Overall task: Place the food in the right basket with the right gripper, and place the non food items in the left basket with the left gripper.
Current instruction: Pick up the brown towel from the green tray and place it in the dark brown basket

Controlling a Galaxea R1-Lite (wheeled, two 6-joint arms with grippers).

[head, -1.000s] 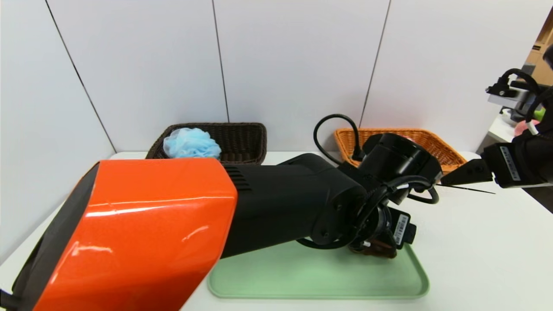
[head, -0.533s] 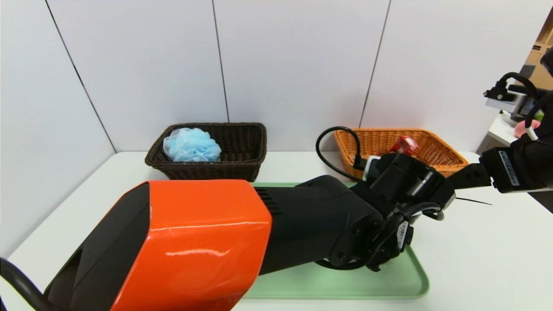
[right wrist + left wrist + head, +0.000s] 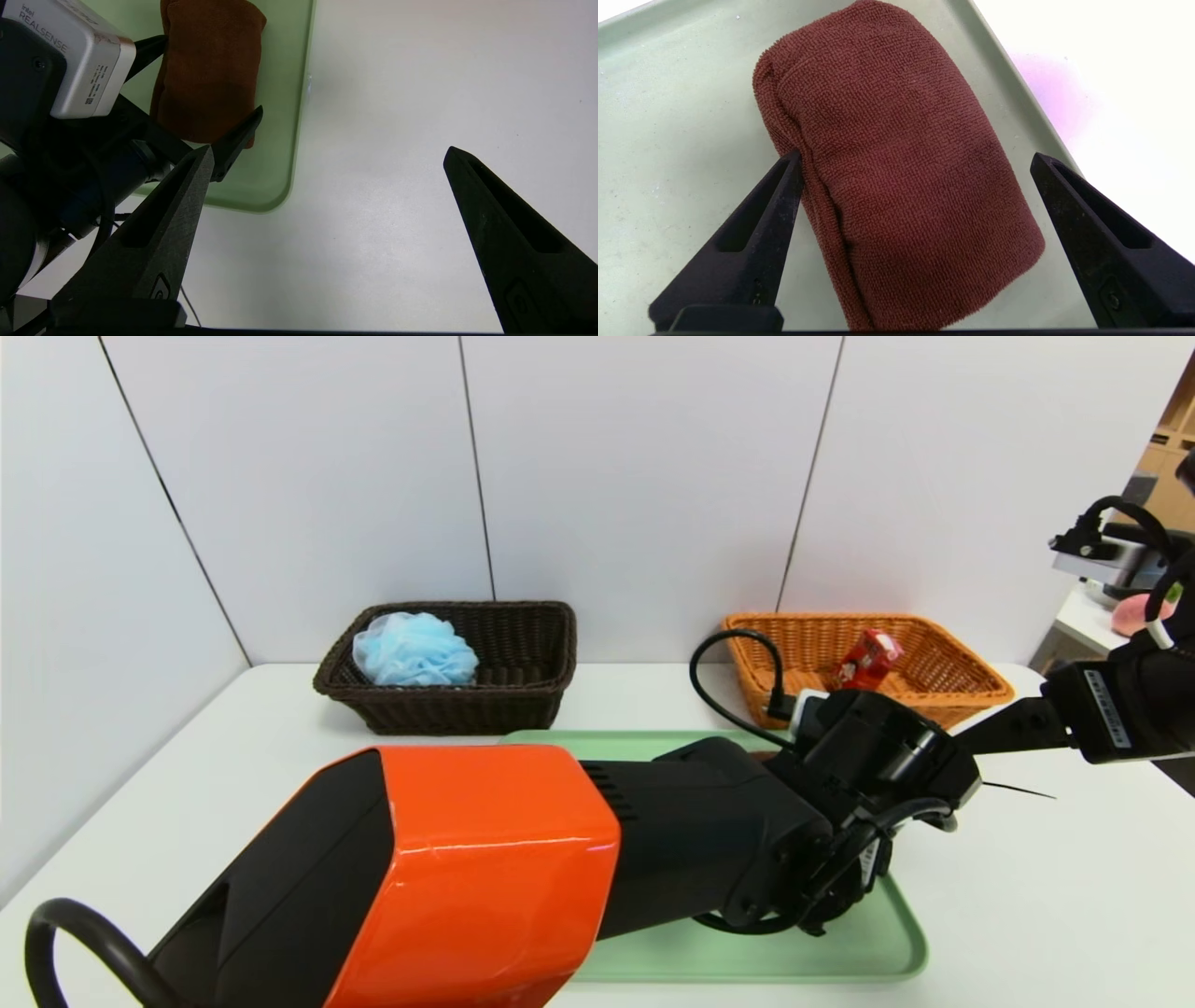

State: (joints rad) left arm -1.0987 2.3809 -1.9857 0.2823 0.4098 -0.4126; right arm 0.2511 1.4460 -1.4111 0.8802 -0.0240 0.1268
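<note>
Since a second ago the left hand [image 3: 915,158] has sunk lower, fingers spread wide astride the dark brown rolled plush towel [image 3: 896,158], one fingertip [image 3: 791,161] touching it

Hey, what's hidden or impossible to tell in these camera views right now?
- Head view: the brown towel and the left end effector are hidden behind the left arm.
- Head view: the green tray is mostly covered by that arm.
- Left wrist view: one finger touches the towel; whether the far finger does is unclear.
- Head view: print on the red carton in the orange basket is too small.
</note>
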